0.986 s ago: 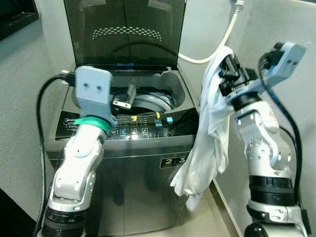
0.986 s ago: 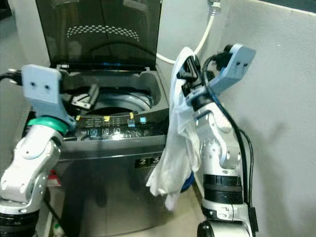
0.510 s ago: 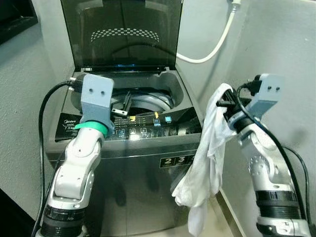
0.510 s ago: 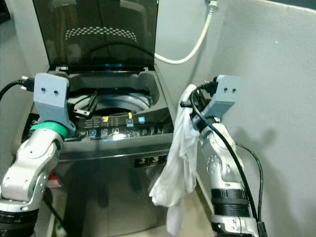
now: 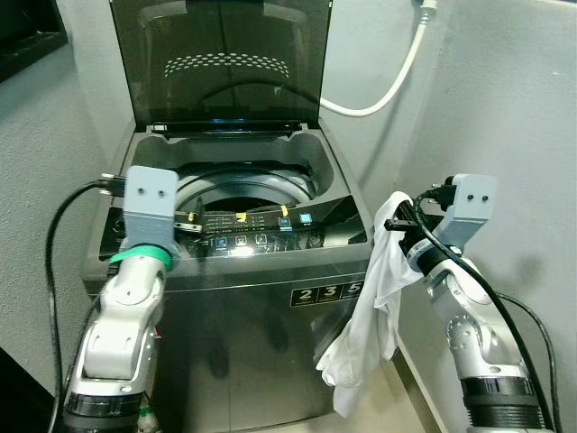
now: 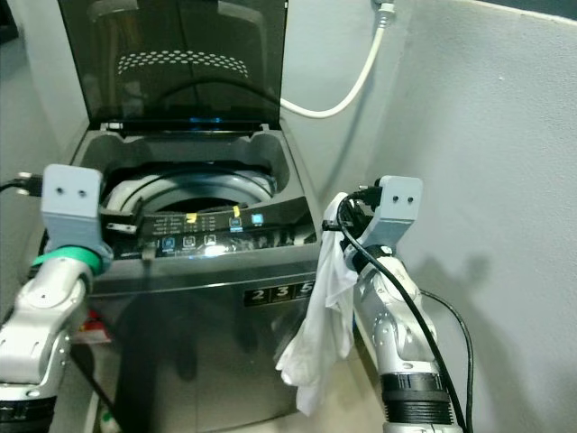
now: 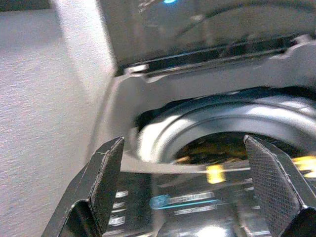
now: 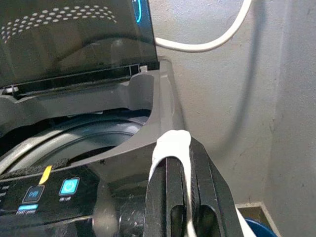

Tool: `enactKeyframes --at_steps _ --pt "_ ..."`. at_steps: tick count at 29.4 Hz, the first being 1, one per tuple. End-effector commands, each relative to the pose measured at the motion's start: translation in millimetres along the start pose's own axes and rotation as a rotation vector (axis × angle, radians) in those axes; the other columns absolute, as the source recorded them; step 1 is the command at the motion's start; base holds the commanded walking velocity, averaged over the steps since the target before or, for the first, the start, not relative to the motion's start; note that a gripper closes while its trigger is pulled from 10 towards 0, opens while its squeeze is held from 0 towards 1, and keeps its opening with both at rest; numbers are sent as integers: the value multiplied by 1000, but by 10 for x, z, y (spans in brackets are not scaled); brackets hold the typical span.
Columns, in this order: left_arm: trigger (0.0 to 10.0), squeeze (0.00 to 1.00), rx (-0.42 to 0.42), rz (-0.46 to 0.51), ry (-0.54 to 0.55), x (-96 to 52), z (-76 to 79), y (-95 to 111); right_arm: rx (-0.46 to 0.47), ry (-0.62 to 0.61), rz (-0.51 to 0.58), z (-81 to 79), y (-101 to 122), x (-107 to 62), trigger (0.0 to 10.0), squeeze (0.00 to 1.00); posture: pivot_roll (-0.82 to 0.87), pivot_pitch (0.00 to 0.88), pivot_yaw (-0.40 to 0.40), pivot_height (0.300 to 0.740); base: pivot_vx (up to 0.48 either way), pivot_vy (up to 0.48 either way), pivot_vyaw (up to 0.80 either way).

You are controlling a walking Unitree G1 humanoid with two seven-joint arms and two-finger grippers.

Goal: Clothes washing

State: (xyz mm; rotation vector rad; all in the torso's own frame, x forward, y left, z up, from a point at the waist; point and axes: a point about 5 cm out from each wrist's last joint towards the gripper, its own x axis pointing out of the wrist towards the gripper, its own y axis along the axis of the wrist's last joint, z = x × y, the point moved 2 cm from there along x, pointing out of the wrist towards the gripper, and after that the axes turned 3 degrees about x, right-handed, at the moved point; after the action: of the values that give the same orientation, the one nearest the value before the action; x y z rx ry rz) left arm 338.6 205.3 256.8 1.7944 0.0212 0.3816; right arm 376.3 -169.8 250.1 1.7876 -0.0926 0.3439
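My right gripper [image 5: 398, 223] pinches a white cloth [image 5: 370, 325] beside the washer [image 5: 270, 298]. My left gripper [image 7: 190, 185] hangs spread in front of the drum [image 7: 217, 128].

Grey plastered walls [image 5: 514, 117] on the right and far side, forming a corner. White hose [image 5: 397, 77] looping down the far wall. Pale floor [image 5: 397, 406] near right, evenly lit.

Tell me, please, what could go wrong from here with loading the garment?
The white garment hangs beside the washer, below its rim, pinched by the right gripper: lifted too little, it may snag the corner. The grip holds only an edge, so it may slip to the floor.
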Motion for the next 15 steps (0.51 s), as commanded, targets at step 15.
enactKeyframes --at_steps 15 --pt "10000 0 24 14 68 -11 -153 -46 462 428 629 -843 2141 393 10000 0 45 3 -44 740 0 0 0"
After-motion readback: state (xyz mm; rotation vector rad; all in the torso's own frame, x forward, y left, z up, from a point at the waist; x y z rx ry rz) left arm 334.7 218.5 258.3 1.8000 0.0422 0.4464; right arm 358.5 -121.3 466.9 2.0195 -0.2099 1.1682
